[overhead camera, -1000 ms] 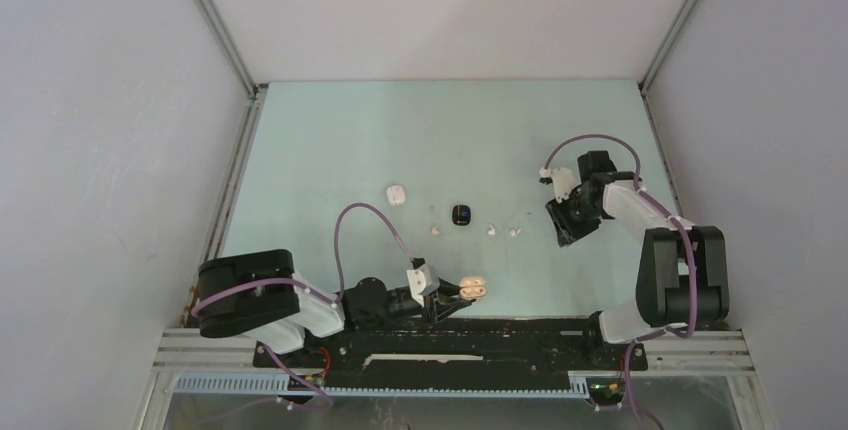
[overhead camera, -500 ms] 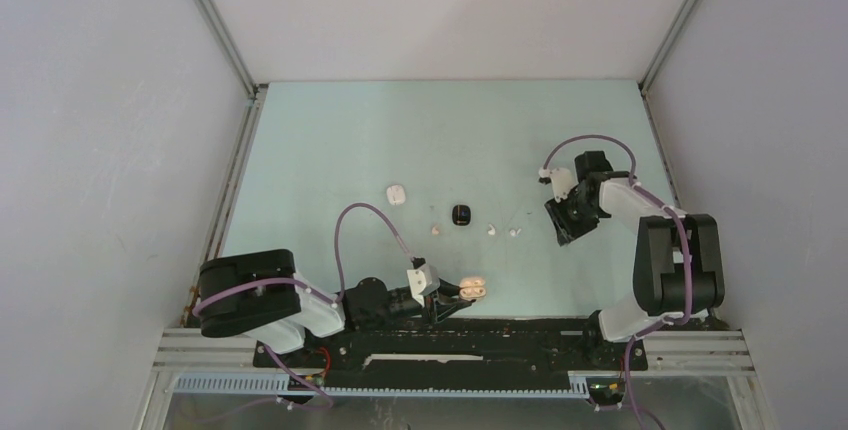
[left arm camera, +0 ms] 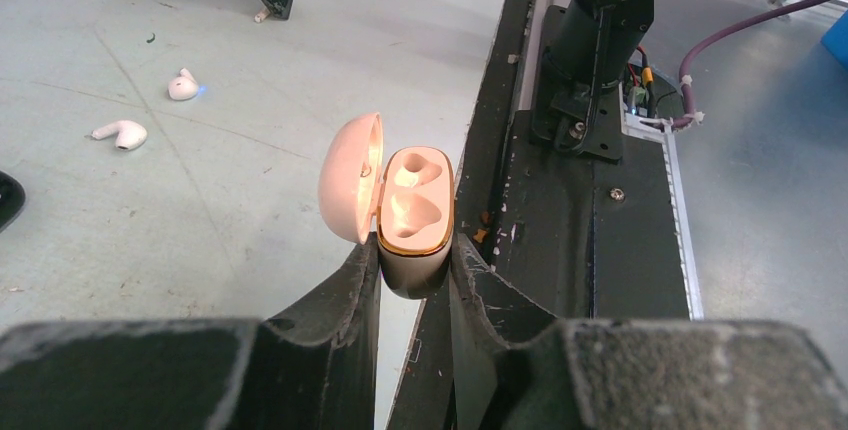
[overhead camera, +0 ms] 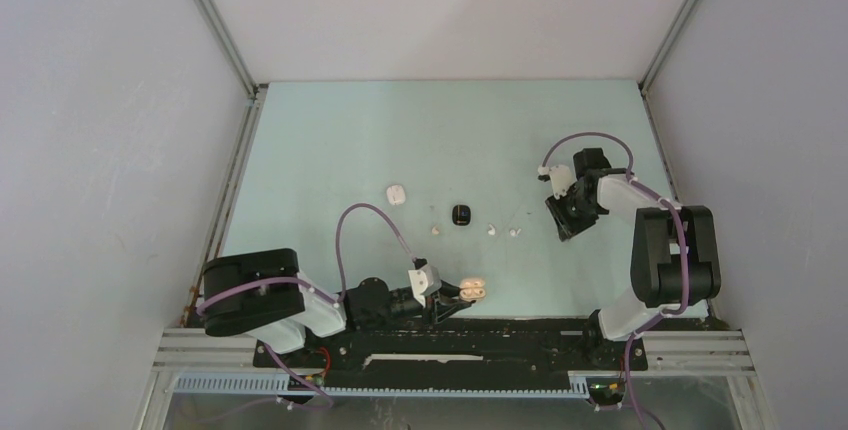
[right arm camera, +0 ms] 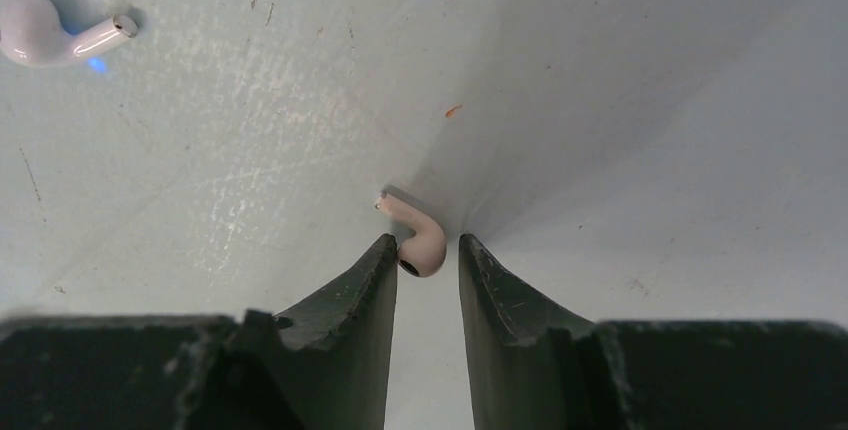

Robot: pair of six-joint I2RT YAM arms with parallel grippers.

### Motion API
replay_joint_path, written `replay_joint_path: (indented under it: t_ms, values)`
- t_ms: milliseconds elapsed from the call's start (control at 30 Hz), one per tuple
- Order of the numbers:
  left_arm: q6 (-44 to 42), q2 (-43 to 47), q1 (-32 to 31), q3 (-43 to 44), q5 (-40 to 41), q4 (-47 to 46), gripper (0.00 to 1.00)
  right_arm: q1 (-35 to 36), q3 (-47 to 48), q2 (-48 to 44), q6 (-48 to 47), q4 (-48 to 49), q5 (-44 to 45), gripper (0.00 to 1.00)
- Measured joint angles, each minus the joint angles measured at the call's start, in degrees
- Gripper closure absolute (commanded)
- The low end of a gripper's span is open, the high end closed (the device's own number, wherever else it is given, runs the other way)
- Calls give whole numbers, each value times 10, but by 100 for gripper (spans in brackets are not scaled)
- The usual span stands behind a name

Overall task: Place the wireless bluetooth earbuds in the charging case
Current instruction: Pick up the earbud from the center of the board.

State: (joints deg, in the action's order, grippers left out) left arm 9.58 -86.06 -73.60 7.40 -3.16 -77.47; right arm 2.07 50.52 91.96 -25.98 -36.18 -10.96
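The open pink charging case [left arm camera: 412, 200] is being held clamped in the left gripper [left arm camera: 414, 250] at the table's [overhead camera: 400, 130] near edge, both wells apparently empty. A pink earbud [right arm camera: 412, 222] is being bracketed by the right gripper [right arm camera: 423, 245]: head between the tips, stem pointing forward and left. The jaws are standing narrowly apart; a firm pinch cannot be confirmed. From this nearer arm, the case is lying leftward, toward the bases. Four earbuds are being counted, including three loose earbuds [overhead camera: 435, 232] [overhead camera: 490, 231] [overhead camera: 515, 233]. Three cases are being counted, including a white case [overhead camera: 396, 193] and a dark case [overhead camera: 461, 214].
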Motion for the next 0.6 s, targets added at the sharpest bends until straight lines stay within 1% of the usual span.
replay_joint_path:
  t_ms: [167, 333, 467, 600]
  values:
    - [0, -3, 0, 1, 0, 0, 100, 0, 3, 3, -5, 3, 0, 77]
    - [0, -3, 0, 1, 0, 0, 100, 0, 4, 5, -6, 2, 0, 81]
    - [0, -3, 0, 1, 0, 0, 100, 0, 4, 4, -12, 1, 0, 90]
    - [0, -3, 0, 1, 0, 0, 100, 6, 4, -10, -22, -15, 11, 95]
